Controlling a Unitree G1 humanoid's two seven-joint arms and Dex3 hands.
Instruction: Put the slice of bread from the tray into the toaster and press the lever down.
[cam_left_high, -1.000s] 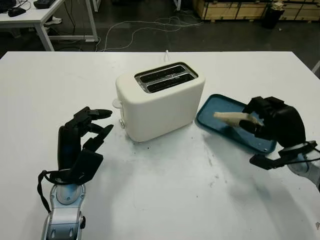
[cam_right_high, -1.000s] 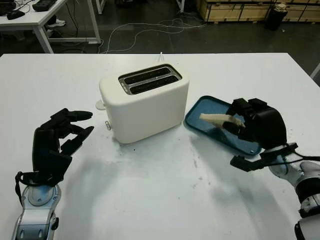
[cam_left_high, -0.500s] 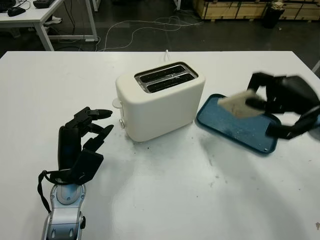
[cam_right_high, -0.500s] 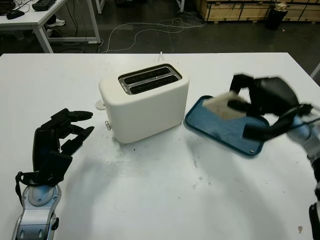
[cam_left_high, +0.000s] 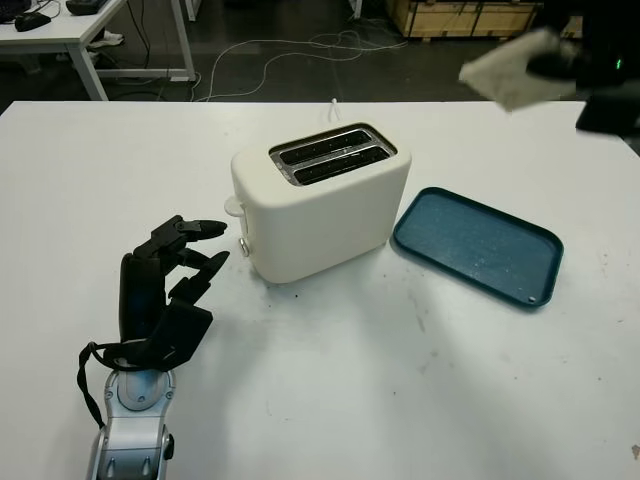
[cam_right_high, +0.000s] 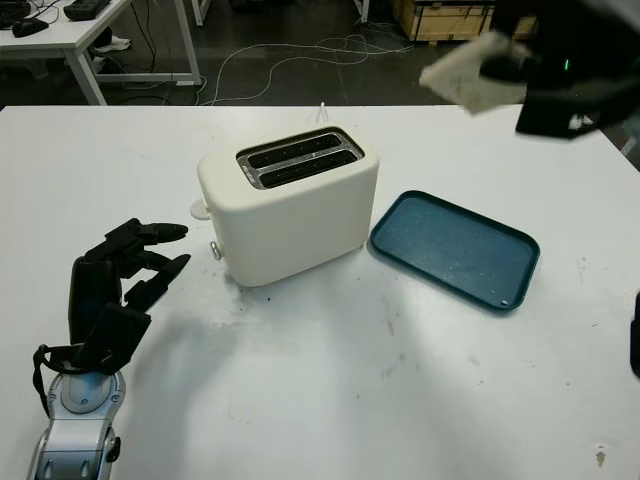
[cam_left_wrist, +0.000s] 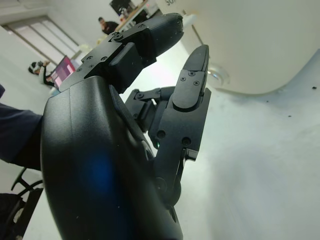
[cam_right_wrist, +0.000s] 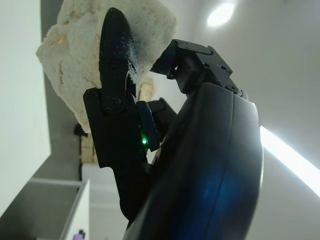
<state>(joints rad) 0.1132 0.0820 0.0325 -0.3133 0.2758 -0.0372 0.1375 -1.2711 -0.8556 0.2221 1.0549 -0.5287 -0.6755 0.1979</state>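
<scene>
The bread (cam_left_high: 512, 72) is being pinched by the right hand (cam_right_high: 560, 70) high above the bare tray (cam_left_high: 478, 247); toaster (cam_left_high: 320, 200) slots unfilled, lever unpressed; left hand (cam_left_high: 160, 290) holding nothing.

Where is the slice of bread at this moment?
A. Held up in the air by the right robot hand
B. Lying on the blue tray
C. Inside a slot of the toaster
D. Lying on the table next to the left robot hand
A: the right robot hand grips the bread high above the tray, which holds nothing, and both slots of the toaster are unfilled.
</scene>
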